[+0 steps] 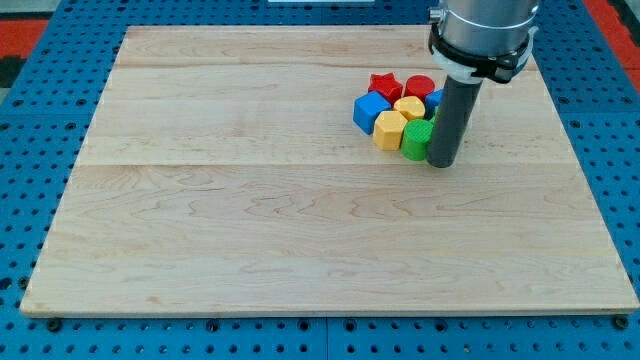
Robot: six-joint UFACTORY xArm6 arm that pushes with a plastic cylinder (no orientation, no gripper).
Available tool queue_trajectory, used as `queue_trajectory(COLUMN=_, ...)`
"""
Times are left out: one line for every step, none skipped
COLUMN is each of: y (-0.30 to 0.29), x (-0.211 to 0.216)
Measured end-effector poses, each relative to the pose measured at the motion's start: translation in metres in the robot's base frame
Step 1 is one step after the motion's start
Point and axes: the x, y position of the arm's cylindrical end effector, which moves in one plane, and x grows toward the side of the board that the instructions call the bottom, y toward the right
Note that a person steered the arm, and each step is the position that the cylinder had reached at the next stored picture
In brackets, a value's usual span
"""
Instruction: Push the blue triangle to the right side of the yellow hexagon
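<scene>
The blocks sit in a tight cluster at the view's upper right. The yellow hexagon (pixel 389 130) is at the cluster's lower left. A blue block (pixel 435 98) peeks out at the cluster's right edge; the rod hides most of it, so I cannot make out its shape. My tip (pixel 443 163) rests on the board just right of a green block (pixel 416 139), touching or nearly touching it, and below the half-hidden blue block.
A blue cube (pixel 371 112) lies left of the hexagon. A red star (pixel 385 85) and a red cylinder (pixel 419 88) form the cluster's top. A second yellow block (pixel 409 107) sits in its middle. The wooden board (pixel 250 230) ends close on the right.
</scene>
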Motion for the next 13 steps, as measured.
queue_trajectory(y=0.055, x=-0.023)
queue_trajectory(y=0.022, x=-0.045)
queue_trajectory(y=-0.014, x=-0.042)
queue_trajectory(y=0.019, x=-0.036)
queue_trajectory(y=0.063, x=-0.055)
queue_trajectory(y=0.090, x=-0.093)
queue_trajectory(y=0.050, x=-0.170)
queue_trajectory(y=0.021, x=-0.177)
queue_trajectory(y=0.021, x=-0.120)
queue_trajectory(y=0.039, x=-0.091)
queue_trajectory(y=0.051, x=-0.053)
queue_trajectory(y=0.039, x=-0.079)
queue_trajectory(y=0.037, x=-0.094)
